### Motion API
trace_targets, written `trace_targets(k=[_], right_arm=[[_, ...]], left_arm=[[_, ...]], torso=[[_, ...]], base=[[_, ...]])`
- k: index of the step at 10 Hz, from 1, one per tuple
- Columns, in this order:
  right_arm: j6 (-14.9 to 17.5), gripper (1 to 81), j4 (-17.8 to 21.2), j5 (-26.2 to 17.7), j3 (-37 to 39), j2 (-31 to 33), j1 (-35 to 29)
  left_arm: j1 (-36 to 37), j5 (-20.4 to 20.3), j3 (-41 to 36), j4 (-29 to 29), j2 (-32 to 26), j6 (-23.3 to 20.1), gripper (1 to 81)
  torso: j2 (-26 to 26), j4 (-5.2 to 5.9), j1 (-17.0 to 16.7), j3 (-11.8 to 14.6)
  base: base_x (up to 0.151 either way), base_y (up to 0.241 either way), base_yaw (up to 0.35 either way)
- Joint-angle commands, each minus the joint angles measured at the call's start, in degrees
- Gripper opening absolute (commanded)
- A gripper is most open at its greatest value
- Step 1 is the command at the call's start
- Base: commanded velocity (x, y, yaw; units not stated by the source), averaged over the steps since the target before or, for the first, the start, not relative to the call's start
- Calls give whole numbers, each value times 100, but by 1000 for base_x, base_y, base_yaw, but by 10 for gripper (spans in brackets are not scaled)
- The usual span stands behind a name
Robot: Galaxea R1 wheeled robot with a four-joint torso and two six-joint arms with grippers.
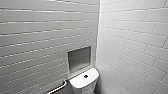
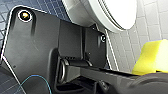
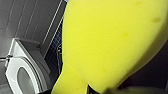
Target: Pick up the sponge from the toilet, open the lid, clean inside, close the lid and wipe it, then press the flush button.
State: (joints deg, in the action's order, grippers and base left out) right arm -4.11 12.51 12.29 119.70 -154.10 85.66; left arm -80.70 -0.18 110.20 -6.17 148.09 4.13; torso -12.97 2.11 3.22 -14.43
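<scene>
The yellow sponge (image 3: 110,42) looms close in the right wrist view, squeezed narrow at one end, and my right gripper is shut on it. In the left wrist view a corner of the sponge (image 2: 152,58) hangs beside the white toilet (image 2: 82,11). My left gripper is shut and holds nothing that I can see. The head view looks down on the toilet's tank (image 1: 83,81) with the dark round flush button (image 1: 85,76) in the middle of its top. From the right wrist, the toilet (image 3: 23,50) stands below, with a white oval ring (image 3: 10,75) around a greyer middle. Whether the lid is up I cannot tell.
White tiled walls meet in a corner behind the tank, with a recessed niche (image 1: 79,58) just above it. A metal grab bar (image 1: 58,88) runs along the wall left of the tank. Dark blue floor tiles (image 2: 47,6) lie under the bowl.
</scene>
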Motion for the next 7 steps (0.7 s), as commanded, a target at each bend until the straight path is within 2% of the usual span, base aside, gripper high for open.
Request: trace_targets(k=[1, 2, 6, 7], right_arm=[[24, 10, -108, -341, 254, -71, -124], [24, 10, -135, -341, 439, -159, -80], [33, 10, -161, -341, 597, -255, 17], [50, 10, -266, -324, 624, -299, 87]], left_arm=[[-319, 159, 1169, 187, 950, -71, 10], [-346, 159, 1529, 195, 1161, -79, 10], [-355, 168, 2892, 177, 1821, -70, 10], [-372, 185, 3252, 169, 1996, -70, 10]], torso=[[0, 0, 0, 203], [-6, 0, -6, 65], [-13, 0, -13, 116], [-13, 0, -15, 118]], base=[[0, 0, 0], [0, 0, 0], [0, 0, 0], [0, 0, 0]])
